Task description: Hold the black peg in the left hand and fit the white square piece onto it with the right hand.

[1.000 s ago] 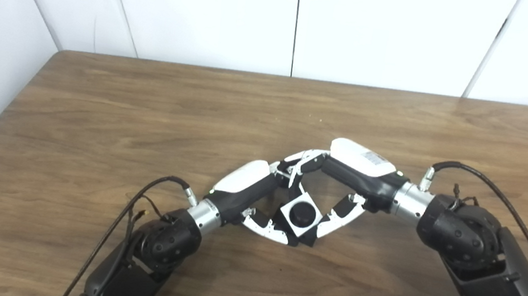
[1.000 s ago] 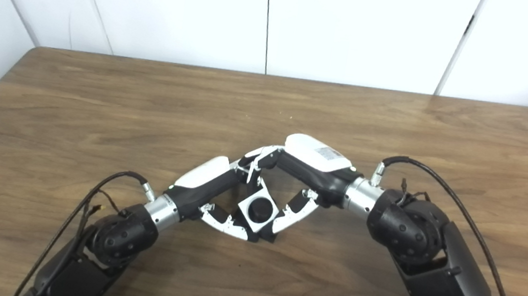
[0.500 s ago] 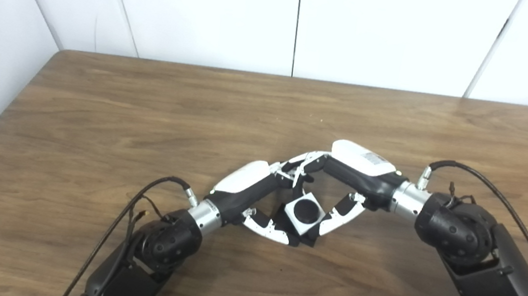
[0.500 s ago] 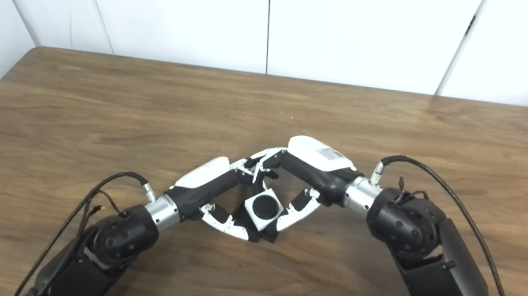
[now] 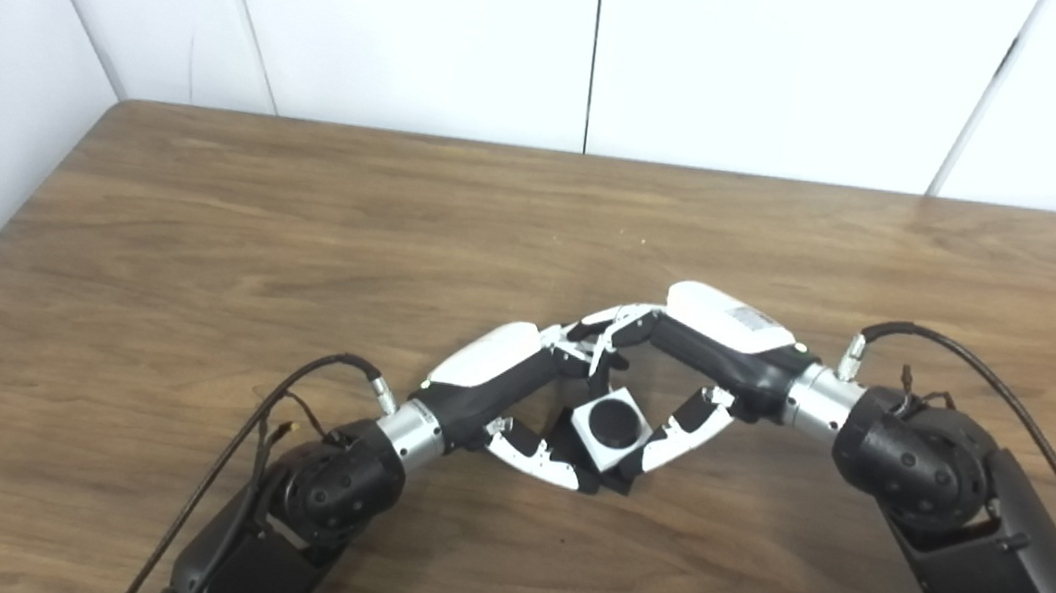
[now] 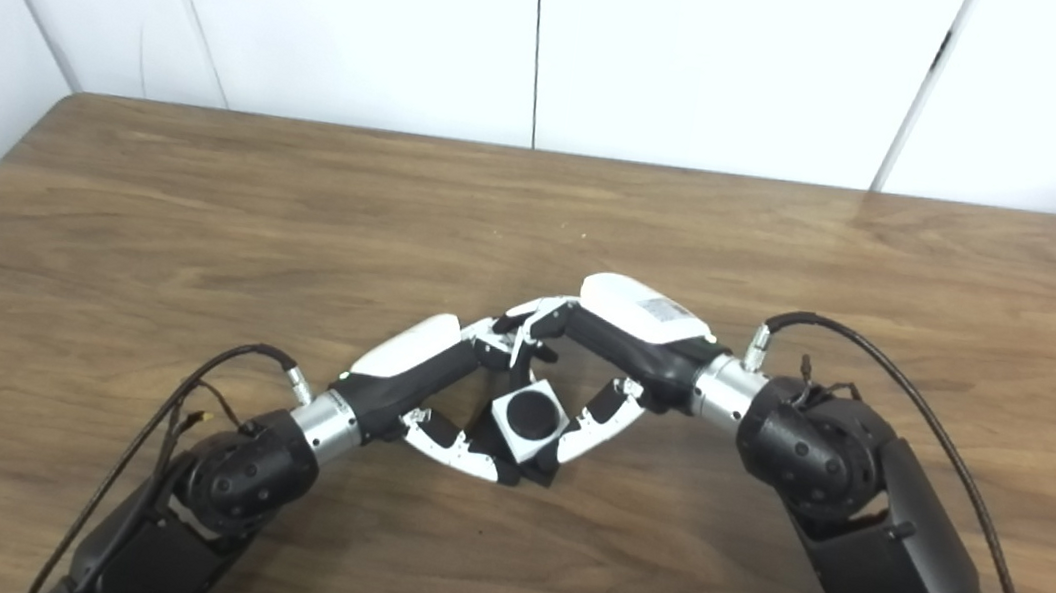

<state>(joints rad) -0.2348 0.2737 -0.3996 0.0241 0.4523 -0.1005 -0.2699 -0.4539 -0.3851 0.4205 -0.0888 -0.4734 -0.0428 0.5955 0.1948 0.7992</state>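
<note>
The step in hand looks like the final seating of the white square piece (image 5: 610,430) onto the black peg (image 5: 614,422), and doing it well calls for the right hand (image 5: 679,376) to press straight along the peg's axis, keeping the block's face square, while the left hand (image 5: 526,392) braces without twisting. The two hands meet fingertip to fingertip over the wooden table (image 5: 297,208), forming a diamond with the piece between them. The right hand grasps the white piece between its thumb and fingers; the left hand's fingers curl in under the piece, apparently clasping the peg, though most of the peg is hidden. The piece is a small white cube-like block, turned corner-on, with a round dark centre where the peg's end shows in its hole.
</note>
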